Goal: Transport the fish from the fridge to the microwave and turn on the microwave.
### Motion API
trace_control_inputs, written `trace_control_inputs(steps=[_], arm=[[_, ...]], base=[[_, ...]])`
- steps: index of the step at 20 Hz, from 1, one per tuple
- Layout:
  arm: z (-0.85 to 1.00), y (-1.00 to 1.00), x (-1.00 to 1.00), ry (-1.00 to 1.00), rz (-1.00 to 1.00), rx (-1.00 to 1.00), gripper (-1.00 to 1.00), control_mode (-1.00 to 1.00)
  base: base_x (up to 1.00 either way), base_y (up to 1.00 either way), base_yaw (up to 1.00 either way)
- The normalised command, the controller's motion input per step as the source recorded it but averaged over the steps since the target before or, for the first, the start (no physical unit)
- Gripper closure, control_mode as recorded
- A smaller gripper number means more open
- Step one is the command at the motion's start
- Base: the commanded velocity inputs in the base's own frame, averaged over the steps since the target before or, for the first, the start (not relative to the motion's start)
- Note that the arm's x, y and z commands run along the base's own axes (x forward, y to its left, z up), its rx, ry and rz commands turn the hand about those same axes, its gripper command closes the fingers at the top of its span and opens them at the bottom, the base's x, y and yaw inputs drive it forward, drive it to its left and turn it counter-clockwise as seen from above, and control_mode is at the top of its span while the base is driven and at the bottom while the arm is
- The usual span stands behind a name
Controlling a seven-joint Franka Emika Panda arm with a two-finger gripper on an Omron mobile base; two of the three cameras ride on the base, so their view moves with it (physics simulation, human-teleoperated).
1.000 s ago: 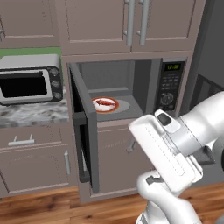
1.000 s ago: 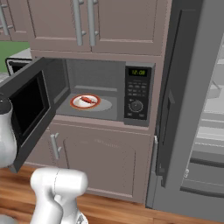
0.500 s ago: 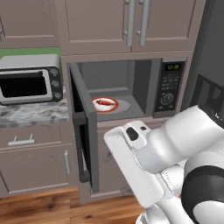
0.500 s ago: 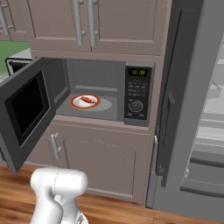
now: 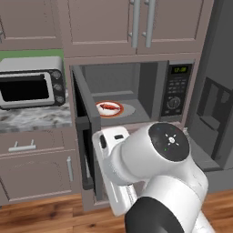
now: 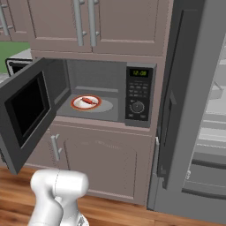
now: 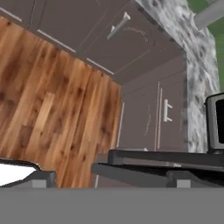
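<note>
Gripper: jaws apart, empty | fish (image 6: 88, 101) inside microwave (image 6: 140, 95) | remaining: close door (image 6: 25, 110), start

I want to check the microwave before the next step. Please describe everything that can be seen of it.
The microwave is black and built into the brown cabinets, beside the fridge. Its door, with a wide dark window, is swung open to the left. The grey cavity holds a round white plate with a red rim, and the small red-orange fish lies on it. The control panel on the right has a green display, buttons and a round knob.
</note>
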Motion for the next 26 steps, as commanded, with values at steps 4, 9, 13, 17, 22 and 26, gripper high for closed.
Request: trace_control_inputs(steps=[4,9,13,17,22,26], arm=[[-0.12,0.11,0.41,-0.04,-0.10,-0.16,-1.00,-1.00],[-0.26,0.02,0.41,-0.17,-0.03,-0.23,-1.00,-1.00],[-0.22,0.13,0.38,-0.19,0.00,-0.19,-1.00,-1.00],[-0.17,0.08,0.42,-0.10,0.00,-0.10,-1.00,-1.00],[-0.06,0.00,0.33,-0.04,0.00,-0.02,-1.00,-1.00],[-0.09,0.00,0.31,-0.01,0.00,0.00,-1.00,-1.00]], base=[[0.00,0.00,0.00],[0.00,0.00,0.00],[0.00,0.00,0.00],[0.00,0.00,0.00],[0.00,0.00,0.00],[0.00,0.00,0.00]])
